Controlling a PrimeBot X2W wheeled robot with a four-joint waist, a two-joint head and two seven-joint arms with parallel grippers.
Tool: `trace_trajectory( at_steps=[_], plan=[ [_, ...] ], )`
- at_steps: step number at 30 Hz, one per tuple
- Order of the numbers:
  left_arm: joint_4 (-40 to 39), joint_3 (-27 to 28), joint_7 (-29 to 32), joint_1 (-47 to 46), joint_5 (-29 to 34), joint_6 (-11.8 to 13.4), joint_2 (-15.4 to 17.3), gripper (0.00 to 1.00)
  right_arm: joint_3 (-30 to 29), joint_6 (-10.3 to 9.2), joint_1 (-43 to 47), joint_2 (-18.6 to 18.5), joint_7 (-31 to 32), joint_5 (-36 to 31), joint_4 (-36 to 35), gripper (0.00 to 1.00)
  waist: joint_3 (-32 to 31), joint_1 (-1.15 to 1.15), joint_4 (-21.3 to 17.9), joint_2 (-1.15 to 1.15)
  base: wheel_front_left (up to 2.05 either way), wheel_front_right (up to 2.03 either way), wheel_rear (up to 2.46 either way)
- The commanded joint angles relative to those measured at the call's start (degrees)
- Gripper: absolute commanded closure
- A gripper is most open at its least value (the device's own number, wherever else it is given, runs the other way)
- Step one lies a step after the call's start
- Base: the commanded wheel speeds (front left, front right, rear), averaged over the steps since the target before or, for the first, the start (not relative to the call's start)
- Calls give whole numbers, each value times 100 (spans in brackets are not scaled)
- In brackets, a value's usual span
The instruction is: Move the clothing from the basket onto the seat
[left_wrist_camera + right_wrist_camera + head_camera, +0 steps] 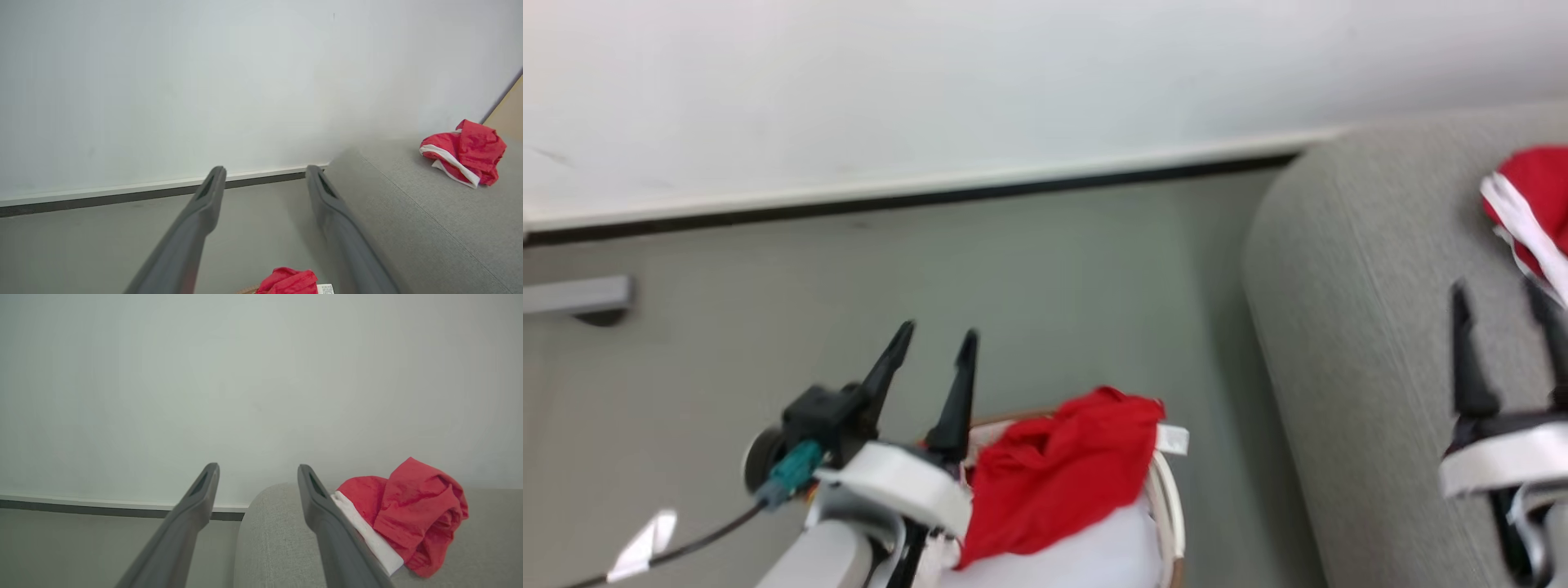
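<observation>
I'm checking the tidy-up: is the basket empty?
No, a red garment lies in the basket.

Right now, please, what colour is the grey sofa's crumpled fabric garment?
Garment: bright red, white band; right wrist view.

A plain white wall (931, 82) runs across the back, evenly lit, with a white skirting board (915, 186) and a dark strip beneath it where it meets the smooth grey floor (1054, 286). A grey fabric sofa (1356, 327) with a rounded corner stands at the wall on the right. A short grey bar (572, 296), nature unclear, juts in at the left edge, and a tan surface (506, 112) shows beyond the sofa.
</observation>
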Motion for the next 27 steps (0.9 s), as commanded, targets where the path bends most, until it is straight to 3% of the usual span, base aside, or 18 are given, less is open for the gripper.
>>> trace_trajectory(
  at_steps=[1, 12, 27],
  plan=[
    [59, 37, -79, 184, -68, 23, 19, 0, 46, -14, 188, 42, -11, -68, -49, 0, -347, 2, 318, 0, 0, 0, 0],
    [354, 548, -314, 1061, 241, 178, -92, 0, 507, -14, 1100, 499, -11, -367, 50, 0, -982, 2, 686, 0, 0, 0, 0],
    [255, 1555, -316, 1960, 980, -316, -657, 0, 601, -14, 1707, 759, -11, -277, 142, 0, -1480, 2, 710, 0, 0, 0, 0]
  ],
)
